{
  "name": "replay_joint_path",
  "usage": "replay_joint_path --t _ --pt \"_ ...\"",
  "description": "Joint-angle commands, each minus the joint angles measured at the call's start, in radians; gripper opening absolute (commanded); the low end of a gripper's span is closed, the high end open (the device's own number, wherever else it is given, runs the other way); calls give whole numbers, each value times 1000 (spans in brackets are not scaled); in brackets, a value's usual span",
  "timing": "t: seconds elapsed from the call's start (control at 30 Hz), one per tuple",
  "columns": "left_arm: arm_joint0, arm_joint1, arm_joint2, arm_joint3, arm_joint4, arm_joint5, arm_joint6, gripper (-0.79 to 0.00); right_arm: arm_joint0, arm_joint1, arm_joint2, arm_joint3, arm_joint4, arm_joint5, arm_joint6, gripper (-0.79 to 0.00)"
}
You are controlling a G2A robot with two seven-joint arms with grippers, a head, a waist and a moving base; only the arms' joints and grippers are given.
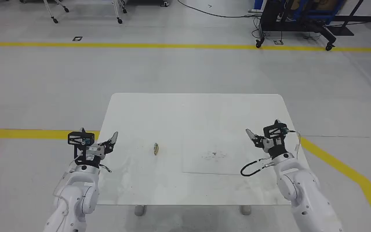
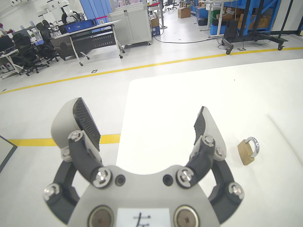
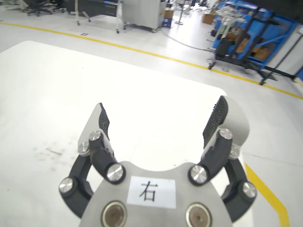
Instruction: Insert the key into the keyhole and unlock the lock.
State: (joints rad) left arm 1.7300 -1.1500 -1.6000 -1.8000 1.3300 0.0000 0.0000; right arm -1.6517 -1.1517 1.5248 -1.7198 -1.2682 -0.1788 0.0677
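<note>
We see the brass padlock (image 1: 156,149) standing upright on the white table (image 1: 197,110), left of the middle and nearer the front edge than the far one, its silver shackle (image 2: 255,145) seated in the body, with bare tabletop on every side of it. The left gripper (image 1: 98,138) hangs at the table's left edge. In its own wrist view its fingers (image 2: 82,119) stand wide apart with nothing between them, one over the floor and the other over the tabletop, and the padlock sits well apart from it toward the table's middle. The right gripper (image 1: 264,131) hangs just inside the right edge. Its fingers (image 3: 215,116) are likewise spread and hold nothing, and the rounded far right corner of the table lies ahead of it. Between the padlock and the right gripper, a faint rectangular outline (image 1: 191,172) on the surface frames a small dark speck (image 1: 214,155) and some scuffing. It is too small for us to tell whether it is the key. The far half of the table is open surface, and pale floor crossed by yellow lines (image 1: 174,45) surrounds the table.
</note>
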Motion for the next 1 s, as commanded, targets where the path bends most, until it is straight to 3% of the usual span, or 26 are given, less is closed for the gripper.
replay_joint_path --t 0.0,0.23,0.47,0.63,0.83,0.97 --pt "0 0 0 0 0 0 0 0 36 1 -17 36 14 -84 18 0" --pt "0 0 0 0 0 0 0 0 136 11 -58 148 68 -400 64 0" --pt "0 0 0 0 0 0 0 0 203 22 -87 251 51 -639 0 0" --pt "0 0 0 0 0 0 0 0 245 34 -109 287 -61 -790 -81 0" --pt "0 0 0 0 0 0 0 0 307 45 -180 347 -281 -834 -183 -142" --pt "0 0 0 0 0 0 0 0 361 59 -245 392 -382 -834 -236 -339"
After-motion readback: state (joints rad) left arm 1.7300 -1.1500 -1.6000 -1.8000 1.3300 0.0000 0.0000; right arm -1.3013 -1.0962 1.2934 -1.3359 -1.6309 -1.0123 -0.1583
